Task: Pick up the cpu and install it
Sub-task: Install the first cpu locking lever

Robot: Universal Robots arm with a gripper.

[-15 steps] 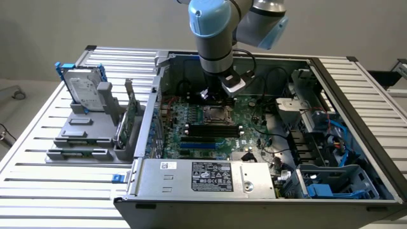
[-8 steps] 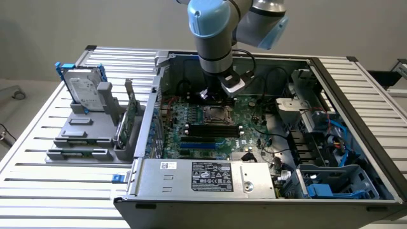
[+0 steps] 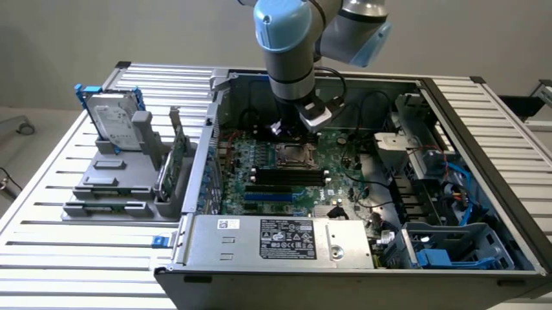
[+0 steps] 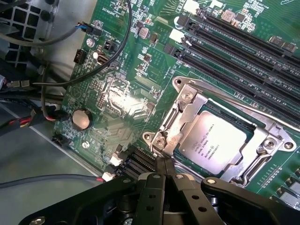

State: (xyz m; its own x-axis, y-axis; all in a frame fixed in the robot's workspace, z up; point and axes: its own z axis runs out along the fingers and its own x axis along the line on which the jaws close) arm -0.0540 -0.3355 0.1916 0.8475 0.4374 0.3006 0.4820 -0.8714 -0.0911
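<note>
Silver cpu (image 4: 216, 140): seated in socket (image 4: 187, 101) on green motherboard (image 4: 117, 93), inside open case (image 3: 448, 116). Gripper (image 4: 164, 174): jaws fully closed, empty, tips just beside the socket corner, near the cpu.

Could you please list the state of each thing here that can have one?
cpu: seated flat in the socket.
socket: metal frame around the cpu.
gripper: shut, empty, just over the socket's edge.
case: side open, motherboard exposed.
hard drive: upright in the grey stand outside the case.
</note>
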